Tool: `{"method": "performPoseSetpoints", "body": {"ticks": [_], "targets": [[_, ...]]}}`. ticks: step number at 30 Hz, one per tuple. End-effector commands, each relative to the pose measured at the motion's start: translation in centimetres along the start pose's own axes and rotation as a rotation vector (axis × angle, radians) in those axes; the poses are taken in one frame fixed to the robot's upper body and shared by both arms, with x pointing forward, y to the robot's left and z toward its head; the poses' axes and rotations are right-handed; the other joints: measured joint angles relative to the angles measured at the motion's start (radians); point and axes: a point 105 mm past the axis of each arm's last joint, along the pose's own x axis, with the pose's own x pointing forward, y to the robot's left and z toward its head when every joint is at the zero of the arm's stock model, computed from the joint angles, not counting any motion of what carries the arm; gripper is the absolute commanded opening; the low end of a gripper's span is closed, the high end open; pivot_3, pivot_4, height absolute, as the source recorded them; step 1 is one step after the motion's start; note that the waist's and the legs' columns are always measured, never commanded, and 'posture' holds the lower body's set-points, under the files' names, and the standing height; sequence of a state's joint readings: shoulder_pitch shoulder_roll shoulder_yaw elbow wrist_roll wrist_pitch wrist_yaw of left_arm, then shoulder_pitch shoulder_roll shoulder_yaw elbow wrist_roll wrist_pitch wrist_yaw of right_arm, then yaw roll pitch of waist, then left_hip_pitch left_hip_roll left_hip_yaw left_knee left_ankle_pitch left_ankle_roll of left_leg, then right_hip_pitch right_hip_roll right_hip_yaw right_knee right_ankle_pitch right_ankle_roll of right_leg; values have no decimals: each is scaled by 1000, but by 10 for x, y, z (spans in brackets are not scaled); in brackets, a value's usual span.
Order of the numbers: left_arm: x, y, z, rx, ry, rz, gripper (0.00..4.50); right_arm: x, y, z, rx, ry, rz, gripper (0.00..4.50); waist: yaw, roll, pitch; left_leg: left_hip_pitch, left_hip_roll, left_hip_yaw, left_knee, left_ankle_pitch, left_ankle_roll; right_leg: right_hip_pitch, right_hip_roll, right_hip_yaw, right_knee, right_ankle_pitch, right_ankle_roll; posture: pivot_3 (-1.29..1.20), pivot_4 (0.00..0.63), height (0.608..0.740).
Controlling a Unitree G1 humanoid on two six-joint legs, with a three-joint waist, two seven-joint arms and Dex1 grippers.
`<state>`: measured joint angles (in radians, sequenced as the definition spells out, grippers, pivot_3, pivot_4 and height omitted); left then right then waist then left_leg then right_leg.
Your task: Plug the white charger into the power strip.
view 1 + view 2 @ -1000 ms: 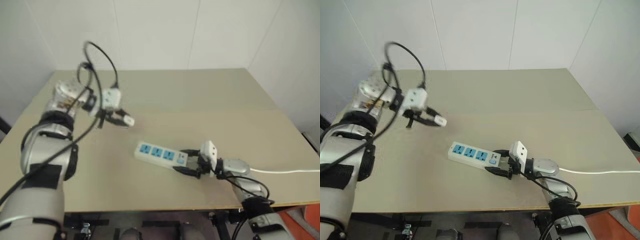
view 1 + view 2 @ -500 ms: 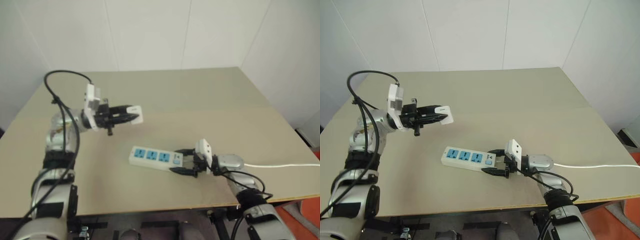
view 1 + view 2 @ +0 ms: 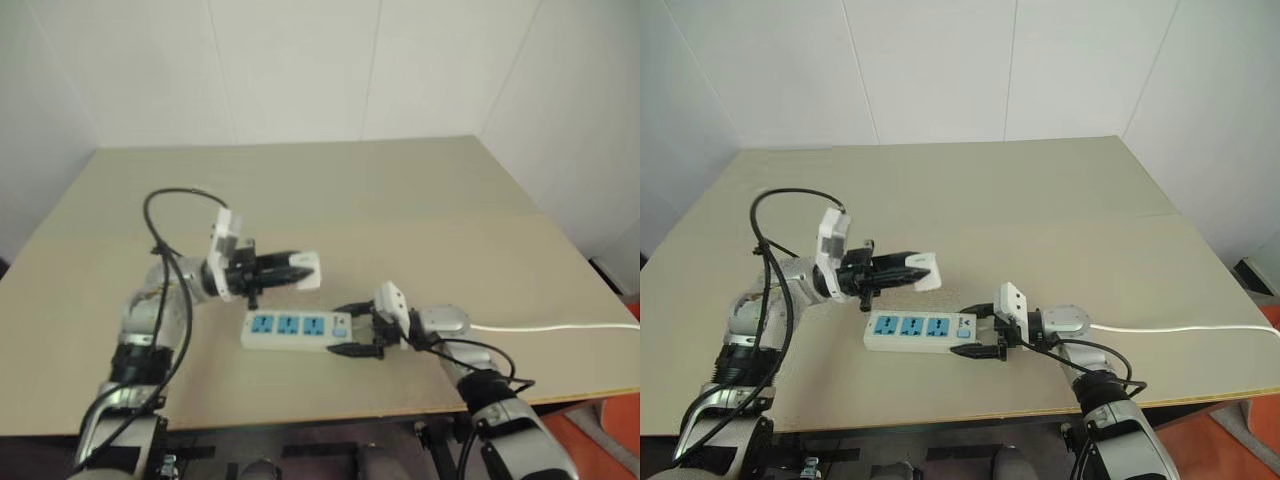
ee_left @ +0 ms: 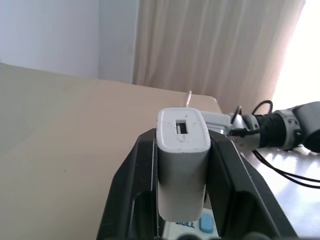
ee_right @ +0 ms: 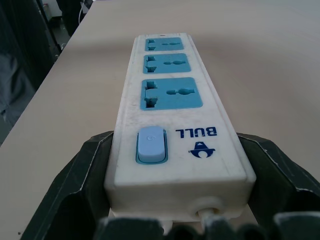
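1. Head camera views: the left gripper is clamped tight on the white charger, holding it in the air just above and behind the power strip. The strip lies flat on the tan table, three blue sockets up, white cord running off to the right edge. The right gripper comes in from the right, and its black fingers straddle the strip's switch end.

2. Left wrist view: the charger sits squeezed between the two black fingers, its USB slot end facing the camera. Beyond it you can see the strip's switch end and the right gripper's arm.

3. Right wrist view: the power strip runs straight away from the camera, blue switch nearest, then the three sockets. The right fingers press against both long sides at the switch end, so it's gripped.
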<state>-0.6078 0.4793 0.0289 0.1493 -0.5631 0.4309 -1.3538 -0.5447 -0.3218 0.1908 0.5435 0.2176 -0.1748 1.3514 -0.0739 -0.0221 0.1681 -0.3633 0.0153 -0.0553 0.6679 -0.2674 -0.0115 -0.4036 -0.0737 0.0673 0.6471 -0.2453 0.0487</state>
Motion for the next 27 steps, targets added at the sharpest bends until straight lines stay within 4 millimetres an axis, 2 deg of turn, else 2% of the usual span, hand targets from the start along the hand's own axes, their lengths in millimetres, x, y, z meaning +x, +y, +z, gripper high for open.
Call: {"method": "performPoseSetpoints", "body": {"ticks": [1,13,20,27], "targets": [[-3,-4,4,-7,-29,-49,994,10,5,1,-11,7,57,3402,0,0,0,1,0,0,0,0,0,0,0,0,0,0,0,0,150,740],[-6,-14,-23,-9,23,-157,994,15,10,0,2,4,83,3402,-2,0,0,2,0,1,-1,0,0,1,0,1,-1,0,0,0,150,740],[-7,-16,-48,11,114,-179,994,18,12,2,7,-8,98,3402,-1,0,0,2,0,1,-1,0,0,1,0,1,-1,0,0,0,150,740],[-6,-12,-52,12,107,-174,994,18,14,2,6,-4,108,3402,0,0,0,2,0,1,-1,0,0,1,0,1,-1,0,0,0,150,740]]}}
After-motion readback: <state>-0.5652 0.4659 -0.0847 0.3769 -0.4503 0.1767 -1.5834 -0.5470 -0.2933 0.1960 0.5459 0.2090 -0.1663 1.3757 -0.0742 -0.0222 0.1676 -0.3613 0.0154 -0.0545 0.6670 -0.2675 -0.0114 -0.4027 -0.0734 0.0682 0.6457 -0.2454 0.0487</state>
